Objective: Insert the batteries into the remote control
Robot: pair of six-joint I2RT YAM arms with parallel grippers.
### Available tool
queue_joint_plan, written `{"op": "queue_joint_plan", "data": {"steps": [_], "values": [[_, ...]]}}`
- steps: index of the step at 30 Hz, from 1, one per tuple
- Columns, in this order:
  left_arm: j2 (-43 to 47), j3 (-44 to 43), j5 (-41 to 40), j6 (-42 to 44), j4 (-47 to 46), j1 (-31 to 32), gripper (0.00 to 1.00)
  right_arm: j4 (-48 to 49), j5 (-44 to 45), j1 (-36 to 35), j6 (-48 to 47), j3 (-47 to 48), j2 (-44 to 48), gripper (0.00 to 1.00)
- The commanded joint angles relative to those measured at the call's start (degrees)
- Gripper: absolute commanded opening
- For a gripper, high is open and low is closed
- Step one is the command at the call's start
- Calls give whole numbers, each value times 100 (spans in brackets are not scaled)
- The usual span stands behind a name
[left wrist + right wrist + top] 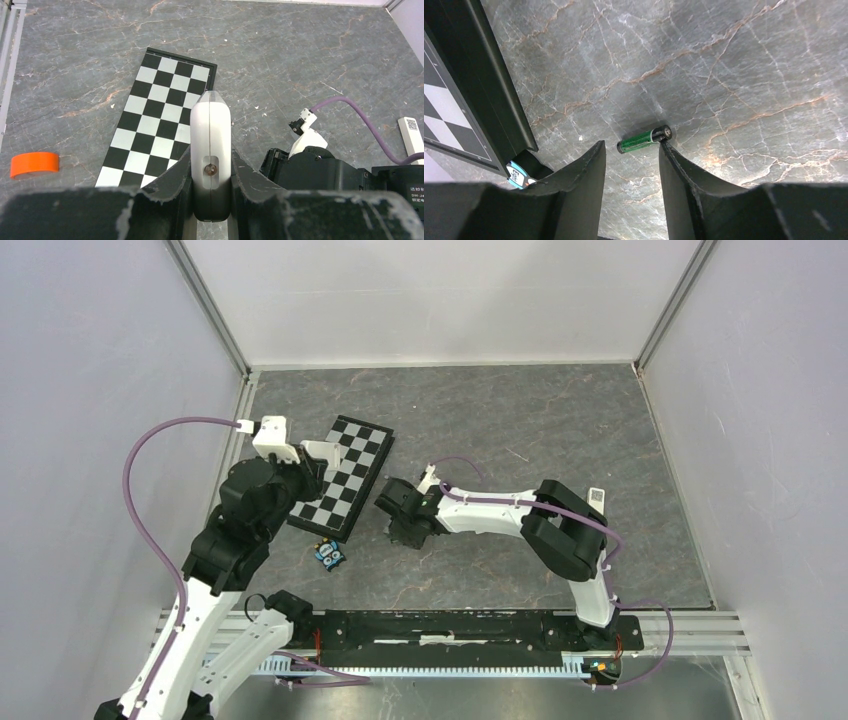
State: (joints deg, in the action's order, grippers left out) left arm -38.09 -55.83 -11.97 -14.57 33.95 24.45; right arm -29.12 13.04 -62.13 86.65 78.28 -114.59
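Observation:
My left gripper (211,152) is shut on the remote control (211,135), a slim white bar held edge-on, its tip pointing out over the chessboard. From above, the remote control (320,452) shows as a white piece at the left gripper (303,465). One of the batteries (644,139), green and black, is tilted, its black end raised off the table, at the fingertips of my right gripper (632,145). That gripper is open and empty, and its right fingertip (666,150) touches the battery's black end. Seen from above, the right gripper (402,525) hangs low over the table and hides the battery.
A black-and-white chessboard (345,475) lies left of centre, also seen in the left wrist view (160,115). A small blue toy (330,554) sits at its near corner. An orange roll (35,164) lies further left. A small white piece (597,497) rests at the right.

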Motion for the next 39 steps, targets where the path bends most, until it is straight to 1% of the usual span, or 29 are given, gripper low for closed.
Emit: {"op": "queue_joint_plan", "data": {"steps": [1,6,11,14,17,22,26,30,34,36,39], "values": [[46,19,-48,-133,-183,-17,2,-201,552,3,237,117,-133,47],[36,29,-60,-138,-179,-11,2,-236,608,42,124,238,-278,42],[-4,20,-80,-152,-181,-19,2,-452,593,43,-96,354,-467,34],[-23,2,-122,-130,-170,-12,2,-746,710,30,-475,335,-527,31],[1,-34,-239,-133,-128,-18,2,-1096,777,26,-732,318,-669,31],[215,44,-396,-151,-118,-18,2,-1622,902,3,-1137,736,-1065,25],[239,68,-385,-135,-92,-14,2,-1842,917,-42,-1248,885,-1201,14],[177,55,-255,-156,-82,-11,2,-1775,1109,-61,-1291,829,-1126,8],[179,107,-143,-223,-82,-15,2,-1654,1691,-46,-1528,722,-855,5],[147,129,2,-314,-89,-18,2,-1454,2103,-45,-1670,503,-512,4],[57,214,321,-517,-210,-14,2,-1019,2458,21,-1971,-35,-30,6]]}}
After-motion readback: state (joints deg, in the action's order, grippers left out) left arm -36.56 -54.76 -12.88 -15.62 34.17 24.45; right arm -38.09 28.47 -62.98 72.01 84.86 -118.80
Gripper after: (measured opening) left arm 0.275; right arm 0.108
